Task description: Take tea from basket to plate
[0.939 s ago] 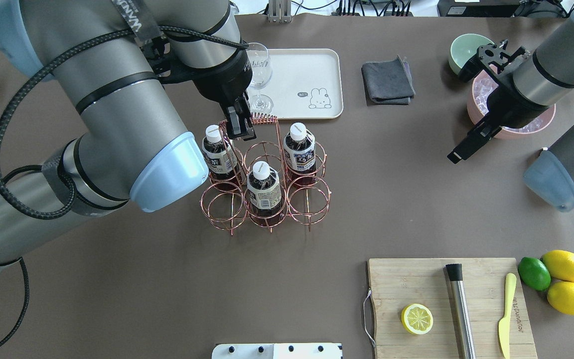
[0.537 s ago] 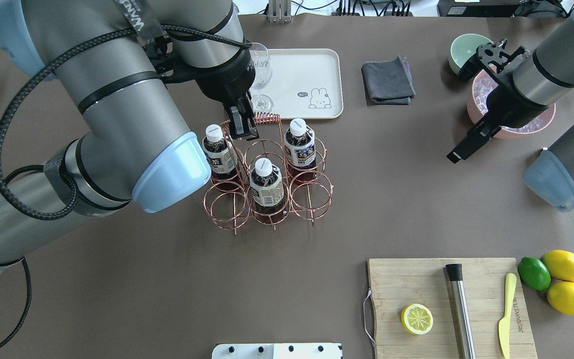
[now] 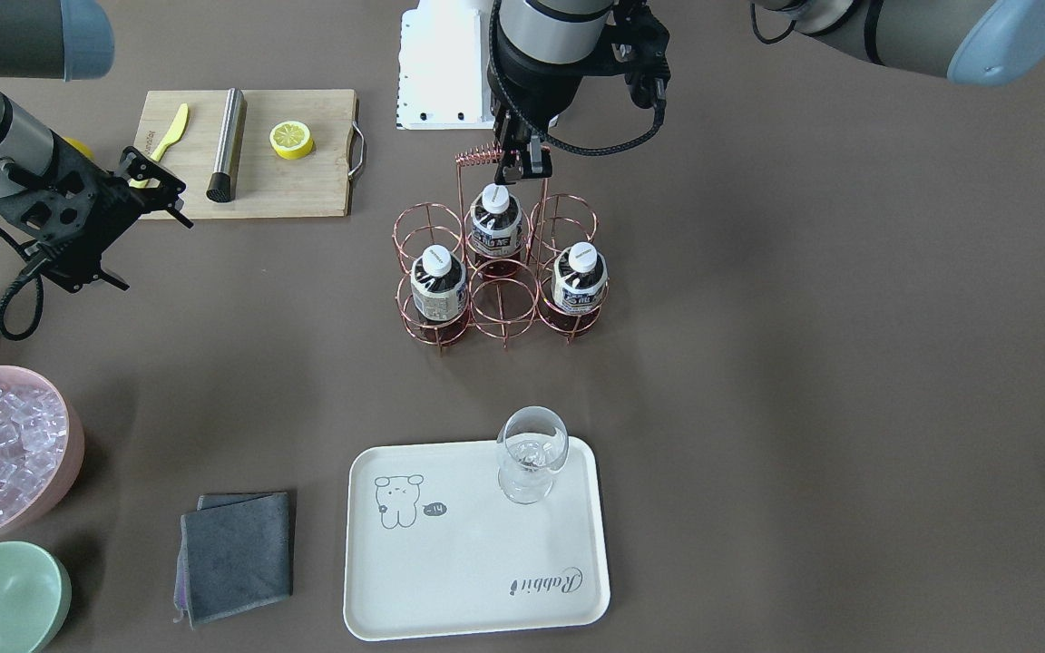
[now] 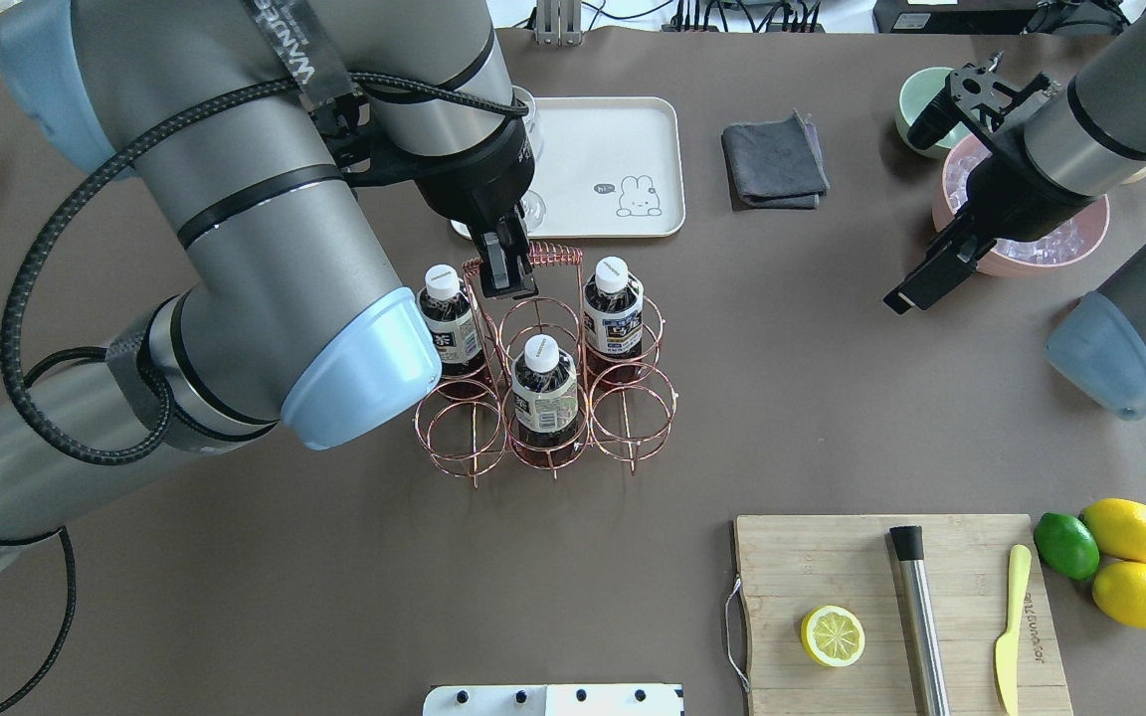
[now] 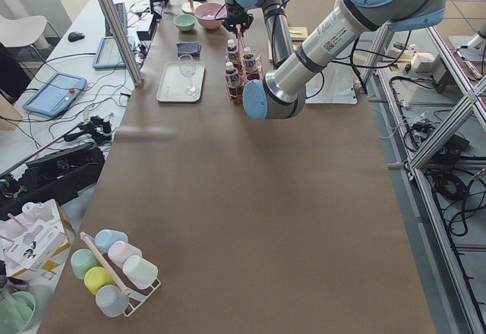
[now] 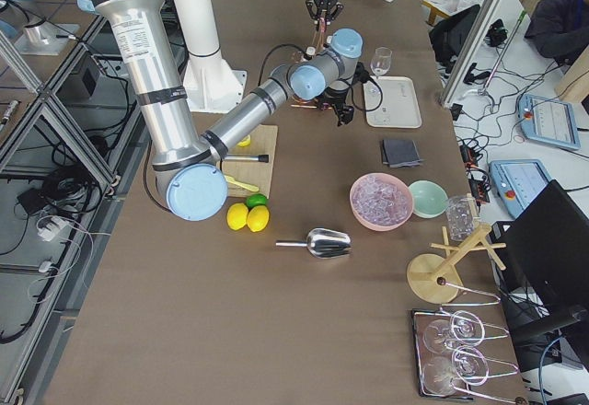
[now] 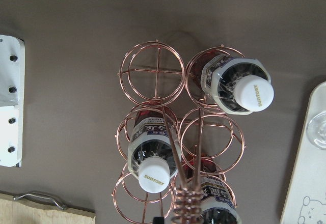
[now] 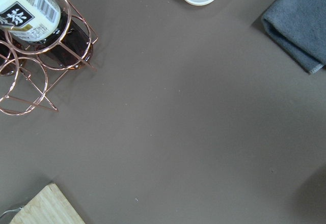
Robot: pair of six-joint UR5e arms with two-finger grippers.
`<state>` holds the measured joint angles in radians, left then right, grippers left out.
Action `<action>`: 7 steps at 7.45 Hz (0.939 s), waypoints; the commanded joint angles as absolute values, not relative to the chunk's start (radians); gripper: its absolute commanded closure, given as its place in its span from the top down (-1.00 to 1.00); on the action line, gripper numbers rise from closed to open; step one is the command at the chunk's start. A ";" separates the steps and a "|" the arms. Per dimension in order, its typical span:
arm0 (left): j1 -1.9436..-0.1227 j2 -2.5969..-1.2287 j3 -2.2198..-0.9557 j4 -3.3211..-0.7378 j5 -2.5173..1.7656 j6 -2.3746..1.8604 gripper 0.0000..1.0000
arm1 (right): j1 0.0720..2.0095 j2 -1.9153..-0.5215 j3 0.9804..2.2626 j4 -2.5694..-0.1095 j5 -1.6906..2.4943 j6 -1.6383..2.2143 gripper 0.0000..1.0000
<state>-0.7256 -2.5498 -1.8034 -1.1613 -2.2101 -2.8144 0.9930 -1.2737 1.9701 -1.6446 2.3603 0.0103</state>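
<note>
The rose-copper wire basket (image 4: 417, 418) hangs just above mid-table and holds three tea bottles (image 4: 452, 318) (image 4: 543, 383) (image 4: 613, 303) with white caps. My left gripper (image 4: 505, 273) is shut on the basket's coiled handle (image 3: 479, 155), above the bottles. The left wrist view looks straight down on the basket (image 7: 153, 71) and bottle caps (image 7: 254, 92). The cream plate (image 4: 613, 139) lies just beyond the basket. A stemmed glass (image 3: 532, 453) stands on it and my left arm mostly hides the glass in the overhead view. My right gripper (image 4: 916, 288) hangs open and empty, right of the basket.
A grey cloth (image 4: 774, 159) lies right of the plate. A pink bowl of ice (image 4: 1050, 239) and a mint bowl (image 4: 931, 94) sit at the far right. A wooden cutting board (image 4: 832, 567) with a lemon half, a metal muddler and a knife lies front right, with lemons and a lime (image 4: 1130, 557) beside it.
My left gripper has moved the basket, with its three bottles, a little to the right and toward the robot. The right gripper has shifted slightly up and left.
</note>
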 commanded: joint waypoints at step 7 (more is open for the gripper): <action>-0.710 -2.551 -1.799 -1.169 -2.209 -2.830 -1.00 | 1.008 -1.295 1.986 -1.511 2.306 0.012 1.00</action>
